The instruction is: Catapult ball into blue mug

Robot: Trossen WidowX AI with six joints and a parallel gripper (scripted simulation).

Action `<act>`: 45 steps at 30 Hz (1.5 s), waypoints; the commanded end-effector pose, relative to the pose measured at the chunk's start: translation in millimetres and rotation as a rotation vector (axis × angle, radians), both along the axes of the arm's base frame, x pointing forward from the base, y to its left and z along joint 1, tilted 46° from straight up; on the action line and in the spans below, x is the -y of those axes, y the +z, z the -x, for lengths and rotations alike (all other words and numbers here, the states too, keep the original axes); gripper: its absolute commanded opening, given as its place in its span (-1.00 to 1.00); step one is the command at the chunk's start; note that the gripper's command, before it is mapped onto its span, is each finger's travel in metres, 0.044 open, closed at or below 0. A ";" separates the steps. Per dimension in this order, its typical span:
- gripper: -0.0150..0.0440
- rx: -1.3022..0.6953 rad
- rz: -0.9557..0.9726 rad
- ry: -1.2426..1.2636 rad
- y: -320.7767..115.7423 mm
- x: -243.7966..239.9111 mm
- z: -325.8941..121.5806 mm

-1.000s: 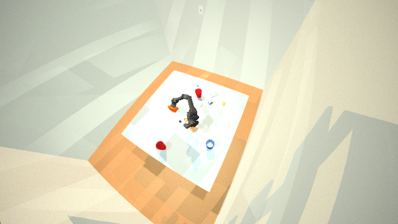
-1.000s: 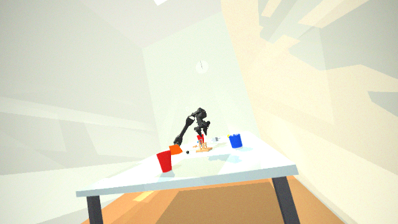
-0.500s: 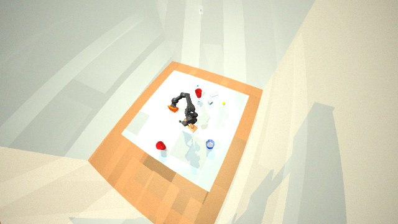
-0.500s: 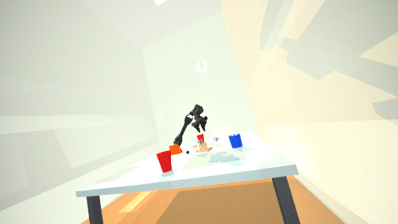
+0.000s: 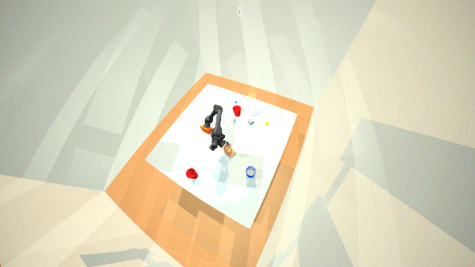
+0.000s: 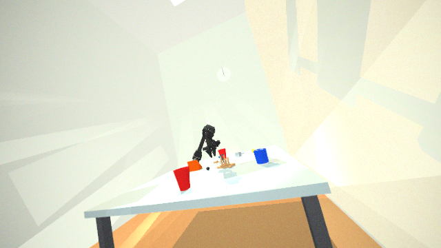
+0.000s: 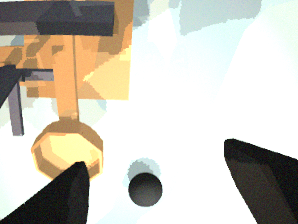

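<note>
The black ball point(image 6: 207, 168) point(image 7: 145, 189) lies on the table beside the catapult's round cup point(image 7: 67, 150). It is hidden behind the arm in the top view. The wooden catapult point(image 5: 230, 151) point(image 6: 226, 166) point(image 7: 117, 82) stands near the middle of the table; its cup is empty. The blue mug point(image 5: 251, 172) point(image 6: 261, 156) stands upright, open side up, apart from the catapult. My gripper point(image 6: 212, 156) point(image 7: 155, 155) is open and empty above the table. In the wrist view the ball lies between the lines of its fingers, and the left fingertip overlaps the cup's edge.
Red cups point(image 5: 237, 110) point(image 5: 191, 173) stand at the back and at the front left. An orange block point(image 5: 206, 129) point(image 6: 194, 165) is at the arm's base. A small yellow thing point(image 5: 266, 123) and a grey block point(image 5: 251, 122) lie toward the back right.
</note>
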State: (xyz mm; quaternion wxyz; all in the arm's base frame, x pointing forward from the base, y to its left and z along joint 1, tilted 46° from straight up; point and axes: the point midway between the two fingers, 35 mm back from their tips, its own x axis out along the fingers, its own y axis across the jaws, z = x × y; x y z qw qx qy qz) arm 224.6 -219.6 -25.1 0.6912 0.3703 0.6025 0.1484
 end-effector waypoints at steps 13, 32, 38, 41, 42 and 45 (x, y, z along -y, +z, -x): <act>0.53 0.067 0.001 0.113 -23.7 -59.2 66.1; 0.53 0.068 0.000 0.112 -48.0 -80.1 60.3; 0.53 0.068 0.000 0.112 -54.7 -86.9 58.2; 0.53 0.068 0.000 0.112 -58.0 -90.3 57.3; 0.53 0.069 -0.001 0.112 -59.1 -91.5 57.1; 0.53 0.069 -0.001 0.113 -62.1 -94.8 56.3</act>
